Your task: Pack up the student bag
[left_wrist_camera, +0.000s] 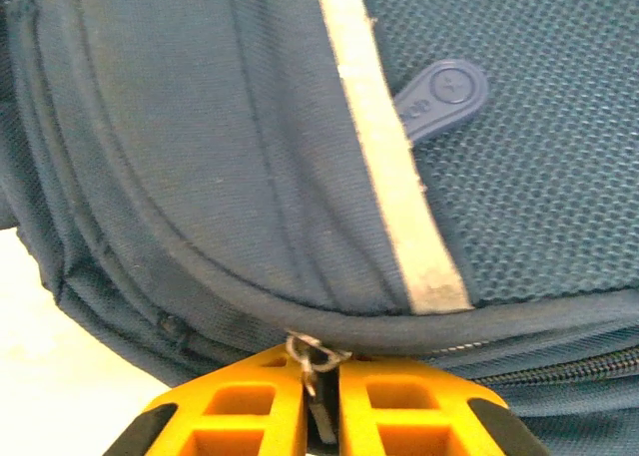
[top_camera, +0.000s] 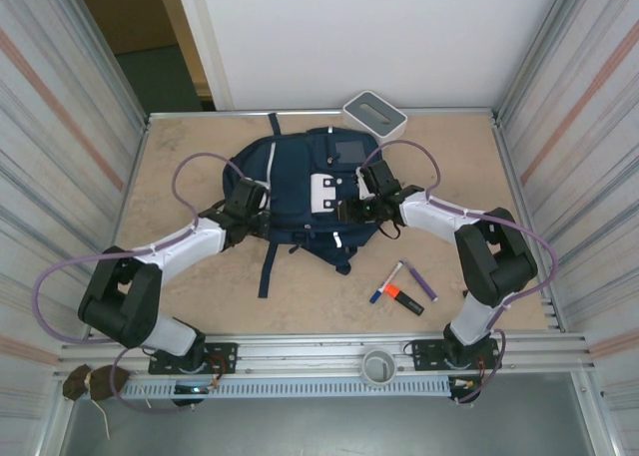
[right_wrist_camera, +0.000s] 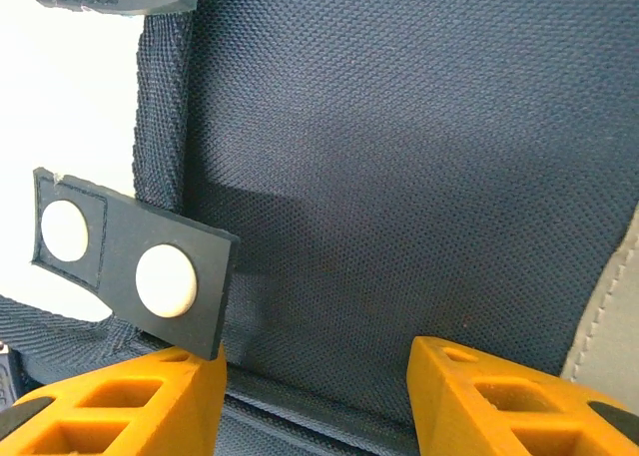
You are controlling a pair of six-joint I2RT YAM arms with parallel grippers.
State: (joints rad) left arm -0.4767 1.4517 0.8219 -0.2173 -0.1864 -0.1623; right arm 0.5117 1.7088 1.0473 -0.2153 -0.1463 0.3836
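The student bag (top_camera: 300, 167), navy with white patches, lies flat in the middle of the table. My left gripper (top_camera: 250, 202) is at its left edge. In the left wrist view this gripper (left_wrist_camera: 321, 361) is shut on a small metal zipper pull (left_wrist_camera: 312, 354), just below the bag's piped seam and a reflective strip (left_wrist_camera: 384, 147). My right gripper (top_camera: 367, 202) rests over the bag's right side. In the right wrist view it (right_wrist_camera: 315, 361) stands open above navy mesh fabric (right_wrist_camera: 399, 177), beside a black tab with two white dots (right_wrist_camera: 140, 276).
A white-grey box (top_camera: 374, 114) stands at the back edge behind the bag. An orange marker (top_camera: 404, 296), a blue-capped pen (top_camera: 387, 281) and a purple pen (top_camera: 419, 276) lie at the front right. Corrugated metal walls close in both sides.
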